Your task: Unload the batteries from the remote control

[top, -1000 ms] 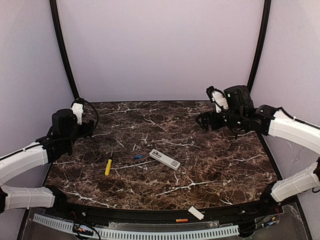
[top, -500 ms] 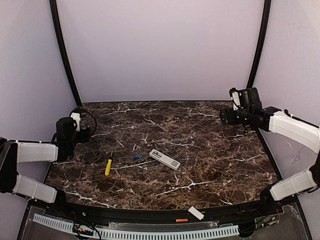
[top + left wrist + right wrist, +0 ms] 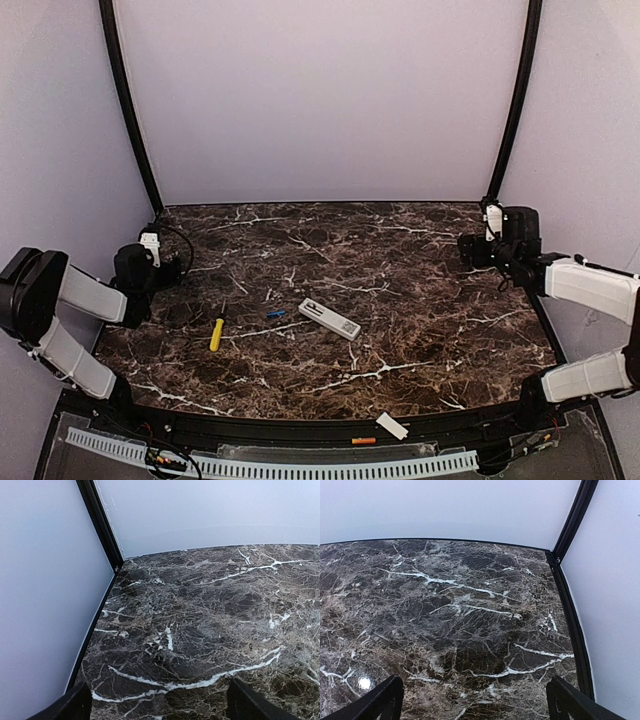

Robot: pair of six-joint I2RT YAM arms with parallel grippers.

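Glossy marble table (image 3: 420, 330) (white-veined), white plastic remote control (image 3: 329, 319)

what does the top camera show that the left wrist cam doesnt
Only the top view: the remote control, a blue battery just left of it, a yellow screwdriver, an orange battery and a white cover at the front edge, plus the left arm and right arm out at the sides.
Only the left wrist view: its own fingers, spread wide with nothing between them.
Both: the dark marble table, the pale back wall and the black corner post.
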